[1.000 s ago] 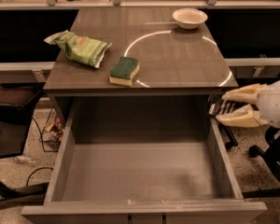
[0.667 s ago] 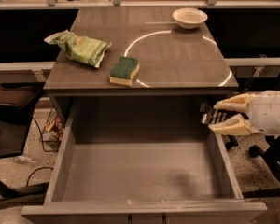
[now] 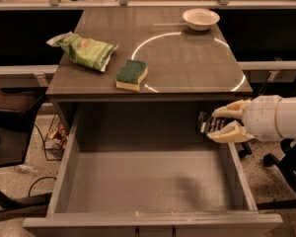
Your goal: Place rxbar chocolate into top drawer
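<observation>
Office-like lab: speckled floor (image 3: 17, 184), loose cable (image 3: 37, 180), chair castors (image 3: 270, 160). The gripper (image 3: 215, 125) grips the rxbar (image 3: 208, 124) at the drawer's (image 3: 238, 169) right wall.

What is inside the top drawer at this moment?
Nothing lies on the visible grey floor of the drawer. The gripper holds the rxbar at its right wall, near the back. The rear strip under the tabletop is shadowed.

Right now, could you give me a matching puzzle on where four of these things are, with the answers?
Things:
1 rxbar chocolate
2 sponge
3 bowl
4 snack bag

Places:
A far right corner of the table
B left side of the table
C clamped in the gripper, by the open top drawer's rear right corner
D near the table's front edge

Pairs: 1-C, 2-D, 3-A, 4-B
</observation>
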Motion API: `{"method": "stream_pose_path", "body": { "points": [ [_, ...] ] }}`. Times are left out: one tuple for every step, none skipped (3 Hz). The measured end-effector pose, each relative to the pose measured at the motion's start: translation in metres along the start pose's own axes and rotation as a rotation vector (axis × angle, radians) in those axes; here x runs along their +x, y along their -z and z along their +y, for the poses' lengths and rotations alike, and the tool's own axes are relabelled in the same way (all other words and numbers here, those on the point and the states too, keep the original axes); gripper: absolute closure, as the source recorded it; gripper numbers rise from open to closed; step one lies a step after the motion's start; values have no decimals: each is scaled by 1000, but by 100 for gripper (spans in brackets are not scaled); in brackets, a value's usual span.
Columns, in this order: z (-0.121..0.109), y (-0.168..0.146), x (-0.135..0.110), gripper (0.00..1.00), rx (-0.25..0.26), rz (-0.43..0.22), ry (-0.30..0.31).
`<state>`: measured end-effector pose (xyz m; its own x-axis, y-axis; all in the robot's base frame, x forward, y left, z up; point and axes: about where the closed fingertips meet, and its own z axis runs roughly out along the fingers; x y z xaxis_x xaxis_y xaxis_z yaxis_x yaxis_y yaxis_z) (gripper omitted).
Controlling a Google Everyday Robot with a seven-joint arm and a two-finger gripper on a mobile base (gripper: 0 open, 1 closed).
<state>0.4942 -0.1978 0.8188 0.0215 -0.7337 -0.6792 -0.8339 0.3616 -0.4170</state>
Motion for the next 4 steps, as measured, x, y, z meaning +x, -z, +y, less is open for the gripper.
{"method": "stream_pose_path", "body": {
  "points": [
    [34,-79,-8,100,-134,3,27],
    [59,-125,-14,100,-221,-19,32],
    [89,-164,-22,100,-304,-74,-1],
    [128,-205,-34,100,-402,-137,-45]
  ]
}}
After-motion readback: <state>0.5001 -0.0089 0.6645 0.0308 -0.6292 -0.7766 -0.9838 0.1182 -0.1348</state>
